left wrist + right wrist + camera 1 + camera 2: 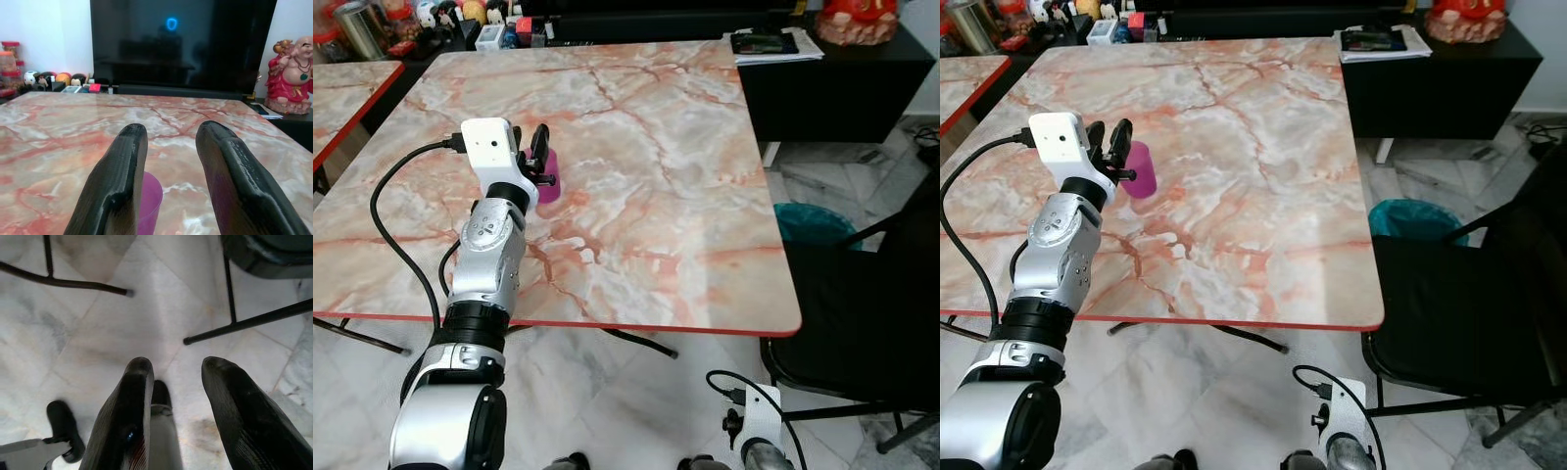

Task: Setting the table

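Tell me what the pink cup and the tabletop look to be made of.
Pink cup: likely plastic, going by its uniform magenta colour, thin rim and slightly translucent wall; the left gripper has its fingers open near it.
Tabletop: a marble pattern of pink and cream veins with a glossy sheen; the thin red edge band suggests laminate rather than stone, though that stays uncertain.

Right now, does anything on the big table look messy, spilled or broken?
Nothing stands out. The purple cup stands upright on the marble table, with no spill showing around it. The left gripper is at the cup with its fingers open. The right gripper hangs idle over the floor.
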Robot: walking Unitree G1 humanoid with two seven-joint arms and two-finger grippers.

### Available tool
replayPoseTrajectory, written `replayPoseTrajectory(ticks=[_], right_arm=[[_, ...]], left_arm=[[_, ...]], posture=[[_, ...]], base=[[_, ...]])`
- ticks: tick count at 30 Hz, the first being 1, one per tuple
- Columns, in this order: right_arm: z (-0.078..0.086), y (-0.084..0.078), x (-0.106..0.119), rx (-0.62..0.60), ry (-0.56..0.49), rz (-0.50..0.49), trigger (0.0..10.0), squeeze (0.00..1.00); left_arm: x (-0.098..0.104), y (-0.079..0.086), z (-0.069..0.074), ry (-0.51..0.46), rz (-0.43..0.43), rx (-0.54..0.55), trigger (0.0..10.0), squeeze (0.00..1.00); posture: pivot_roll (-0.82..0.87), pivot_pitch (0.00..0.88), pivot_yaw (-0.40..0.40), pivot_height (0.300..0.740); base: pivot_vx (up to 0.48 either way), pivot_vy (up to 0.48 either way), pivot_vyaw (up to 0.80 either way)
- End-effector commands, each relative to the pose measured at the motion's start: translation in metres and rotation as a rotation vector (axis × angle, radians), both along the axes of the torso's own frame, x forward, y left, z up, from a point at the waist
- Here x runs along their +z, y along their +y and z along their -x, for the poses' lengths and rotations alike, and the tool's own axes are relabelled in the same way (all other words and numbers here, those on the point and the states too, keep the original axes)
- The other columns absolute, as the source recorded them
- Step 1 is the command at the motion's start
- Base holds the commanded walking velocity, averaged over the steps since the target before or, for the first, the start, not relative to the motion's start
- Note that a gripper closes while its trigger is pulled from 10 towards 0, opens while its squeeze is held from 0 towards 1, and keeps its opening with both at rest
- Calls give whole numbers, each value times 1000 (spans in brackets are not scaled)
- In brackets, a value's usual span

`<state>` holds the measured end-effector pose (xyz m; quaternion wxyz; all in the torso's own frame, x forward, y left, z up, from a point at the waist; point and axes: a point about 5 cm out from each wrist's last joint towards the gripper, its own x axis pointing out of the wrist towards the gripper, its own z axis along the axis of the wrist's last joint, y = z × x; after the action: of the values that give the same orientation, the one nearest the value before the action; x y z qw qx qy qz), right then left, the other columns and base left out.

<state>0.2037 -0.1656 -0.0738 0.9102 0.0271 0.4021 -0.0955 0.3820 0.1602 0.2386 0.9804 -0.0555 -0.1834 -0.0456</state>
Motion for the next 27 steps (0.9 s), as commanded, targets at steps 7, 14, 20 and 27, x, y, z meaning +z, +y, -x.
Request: replayPoseTrajectory(ticks=[7,14,20,27], right_arm=[[9,-6,-5,-5,34,-3,10000,0],[9,-6,-5,-3,38,-4,10000,0],[9,-5,-5,-4,42,-9,10000,0],[9,-4,-5,-7,48,-8,10000,0]], left_arm=[[22,18,-8,16,47,42,10000,0],[29,30,-27,183,56,71,10000,0],[32,30,-35,271,32,35,10000,0],[54,30,-42,324,114,-6,10000,0]], posture=[[-115,155,53,740],[-109,163,61,740],[-113,176,68,740],[-110,198,76,740]], base=[[0,0,0],[0,0,0],[0,0,0],[0,0,0]])
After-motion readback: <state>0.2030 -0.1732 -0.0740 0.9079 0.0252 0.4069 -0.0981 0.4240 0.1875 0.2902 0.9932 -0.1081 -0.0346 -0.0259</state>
